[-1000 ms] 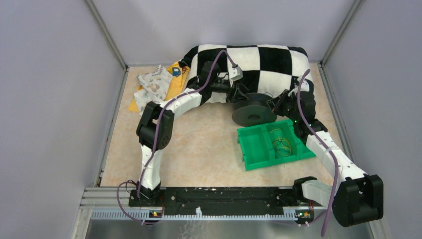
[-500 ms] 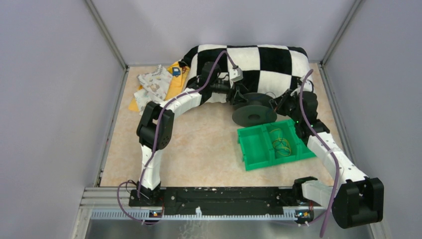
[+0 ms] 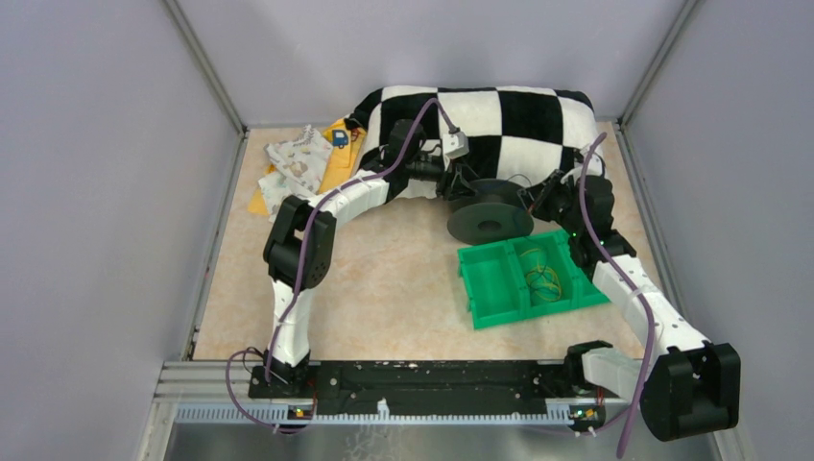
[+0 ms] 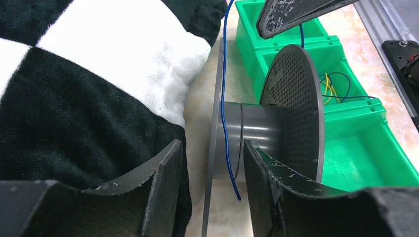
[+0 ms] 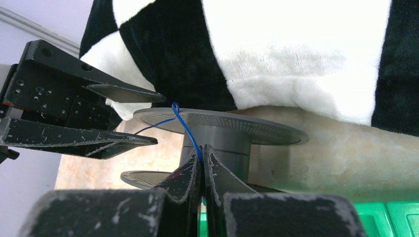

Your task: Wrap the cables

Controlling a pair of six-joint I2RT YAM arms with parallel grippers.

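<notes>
The right arm's jaws are pressed shut on a very thin blue wire (image 5: 187, 129). It rises from the pinch at lower centre of the right wrist view, kinks over the rim of the blanket-side flange and trails off towards the left of the frame. The left arm's jaws stand spread apart. In the left wrist view, one finger (image 4: 165, 180) sits on the blanket side of a flange edge and the other (image 4: 262, 182) lies against the hub, and neither clearly touches the spool. The wire hangs between them, its loose end dangling near lower centre. The round, dark plastic, two-flanged spool (image 3: 490, 223) stands on edge, centre hole facing sideways, on the beige marbled surface (image 3: 384, 279), right of centre in the overhead view. It sits just below the black-and-white checkered plush blanket (image 3: 499, 120) and just above the green plastic compartment tray (image 3: 494, 288), which holds yellow and blue looped strands (image 3: 544, 279). The hub looks almost bare, so this seems to be the very start of winding, with the wire only drawn across the core. The next move likely calls for the left jaws to close on the flange and steady the spool. The right jaws would then carry the wire round the hub between the flanges, taut enough that it does not slip over the rim.
</notes>
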